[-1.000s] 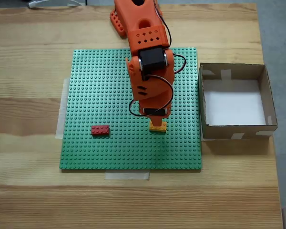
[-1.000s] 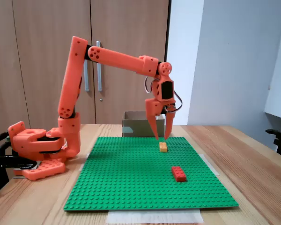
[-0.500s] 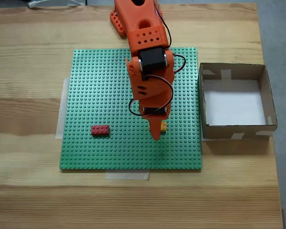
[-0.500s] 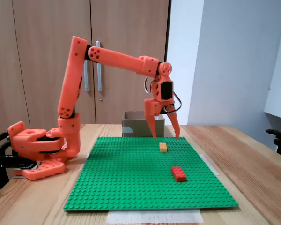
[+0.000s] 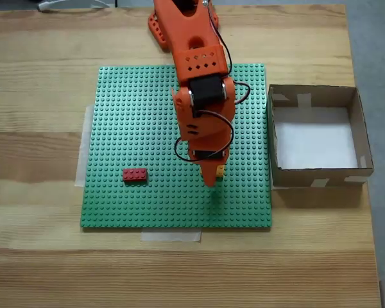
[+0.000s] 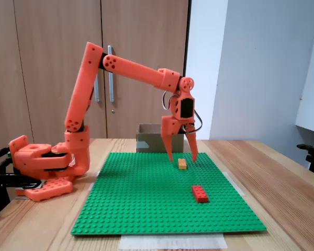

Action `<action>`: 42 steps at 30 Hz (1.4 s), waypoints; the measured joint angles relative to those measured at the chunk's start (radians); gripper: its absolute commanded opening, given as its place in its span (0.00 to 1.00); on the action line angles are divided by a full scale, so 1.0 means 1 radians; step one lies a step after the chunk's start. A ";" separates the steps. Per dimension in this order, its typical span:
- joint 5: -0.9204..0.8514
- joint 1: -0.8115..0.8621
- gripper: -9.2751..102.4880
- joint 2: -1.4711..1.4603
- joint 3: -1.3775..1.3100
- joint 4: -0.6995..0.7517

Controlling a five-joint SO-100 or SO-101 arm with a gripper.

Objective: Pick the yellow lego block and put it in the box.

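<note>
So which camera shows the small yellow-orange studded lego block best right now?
The fixed view from the side: the small yellow-orange studded lego block sits unobstructed between the open orange gripper fingers. From above, the gripper hides most of the block.

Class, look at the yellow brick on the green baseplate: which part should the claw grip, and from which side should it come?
Grip the yellow brick across its two long side faces, coming straight down from above. It lies flat on the green baseplate, so only its sides offer flat, parallel surfaces; the studded top gives no hold. The claw hangs open astride it, so closing there looks sensible.
</note>
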 measured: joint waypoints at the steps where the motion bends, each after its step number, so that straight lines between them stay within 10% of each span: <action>1: 0.000 0.000 0.34 -0.006 0.000 0.000; 42: -0.020 -0.002 0.23 -0.087 -0.061 -0.054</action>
